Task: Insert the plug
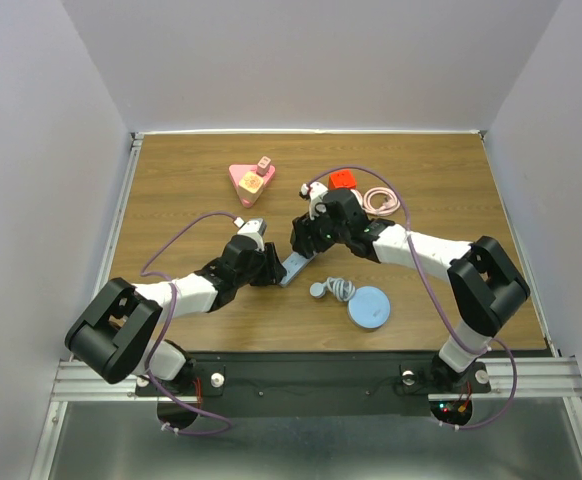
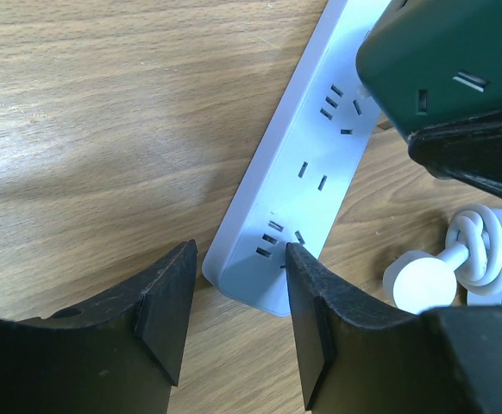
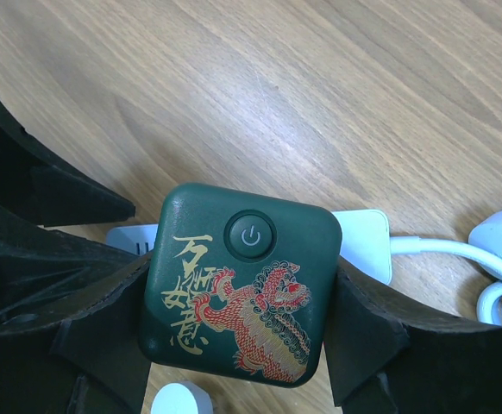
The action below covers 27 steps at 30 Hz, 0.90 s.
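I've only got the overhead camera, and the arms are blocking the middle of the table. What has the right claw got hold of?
Observer: The right claw is shut on a dark green square plug with a power button and a gold and red lion on top.
Operator: Where is it relative to the power strip?
Observer: It's over the power strip, at the end where the white cord leaves. I can't tell whether it's seated.
Operator: And the left claw?
Observer: The left claw straddles the strip's other end. It isn't squeezing.
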Each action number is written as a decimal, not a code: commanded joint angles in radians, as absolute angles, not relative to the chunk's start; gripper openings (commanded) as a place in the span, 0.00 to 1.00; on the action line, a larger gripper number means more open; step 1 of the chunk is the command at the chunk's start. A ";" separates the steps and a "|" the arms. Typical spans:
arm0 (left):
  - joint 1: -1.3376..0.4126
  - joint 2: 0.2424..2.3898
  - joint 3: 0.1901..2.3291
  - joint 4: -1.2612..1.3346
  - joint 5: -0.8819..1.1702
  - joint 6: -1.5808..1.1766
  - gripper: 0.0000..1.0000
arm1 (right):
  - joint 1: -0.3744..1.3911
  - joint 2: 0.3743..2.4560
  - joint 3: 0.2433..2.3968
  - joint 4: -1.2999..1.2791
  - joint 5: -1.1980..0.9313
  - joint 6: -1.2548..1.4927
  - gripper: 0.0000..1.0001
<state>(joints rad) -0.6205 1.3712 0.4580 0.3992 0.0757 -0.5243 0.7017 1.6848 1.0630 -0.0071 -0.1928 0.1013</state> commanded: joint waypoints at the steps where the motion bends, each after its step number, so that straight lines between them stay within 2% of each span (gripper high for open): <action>1: -0.617 1.376 0.440 0.354 0.072 -0.500 0.55 | 0.707 1.660 1.089 0.035 -0.212 0.104 0.00; 27: -0.617 1.373 0.440 0.351 0.075 -0.495 0.55 | 0.707 1.733 1.088 0.041 -0.189 0.101 0.01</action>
<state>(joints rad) -0.6205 1.3716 0.4580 0.3992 0.0788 -0.5217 0.7017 1.7287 1.0630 -0.0071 -0.2005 0.1036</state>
